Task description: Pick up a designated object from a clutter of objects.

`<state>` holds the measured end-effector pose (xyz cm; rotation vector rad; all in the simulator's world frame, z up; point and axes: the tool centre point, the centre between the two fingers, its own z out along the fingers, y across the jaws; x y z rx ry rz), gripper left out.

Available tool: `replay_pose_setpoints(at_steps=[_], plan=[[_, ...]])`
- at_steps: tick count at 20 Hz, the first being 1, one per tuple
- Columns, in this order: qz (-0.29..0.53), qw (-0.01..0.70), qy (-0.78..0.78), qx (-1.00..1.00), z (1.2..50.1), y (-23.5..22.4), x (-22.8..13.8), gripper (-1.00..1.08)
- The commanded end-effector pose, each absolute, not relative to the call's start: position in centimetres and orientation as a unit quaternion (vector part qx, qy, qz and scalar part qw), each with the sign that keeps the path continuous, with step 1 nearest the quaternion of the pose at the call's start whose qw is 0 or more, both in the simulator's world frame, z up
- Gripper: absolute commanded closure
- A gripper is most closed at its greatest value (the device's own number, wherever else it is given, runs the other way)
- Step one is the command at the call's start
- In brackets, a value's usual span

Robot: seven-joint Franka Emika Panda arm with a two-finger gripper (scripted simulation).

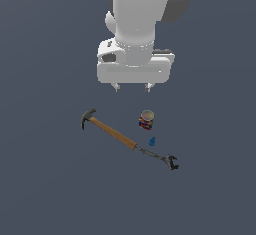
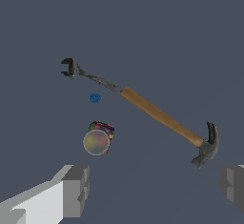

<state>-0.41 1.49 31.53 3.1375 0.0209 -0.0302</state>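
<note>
The pincer [image 1: 133, 87] hangs above the desk [image 1: 45, 189], fingers apart and empty, ready to descend; the tiny blue piece [image 1: 152, 141] lies just beside the can [image 1: 146, 120].

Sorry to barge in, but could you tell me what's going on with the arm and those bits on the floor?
A simulated Panda arm hangs above a small clutter, its end effector open and empty. Below lie a hammer, a small can, a fork-ended tool and the tiny blue piece it is meant to pick up. The blue piece sits apart from the can, close to where the hammer's handle meets the tool. Nothing is grasped.
</note>
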Motion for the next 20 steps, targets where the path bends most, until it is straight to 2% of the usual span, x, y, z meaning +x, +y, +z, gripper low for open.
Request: replay_pose_setpoints(at_steps=[1,20], plan=[[-0.01,0.002,0.007,1.0,31.53,1.49,-0.41,-0.92],[-0.011,0.018,0.022,1.0,31.22,0.82,0.45,-0.92]])
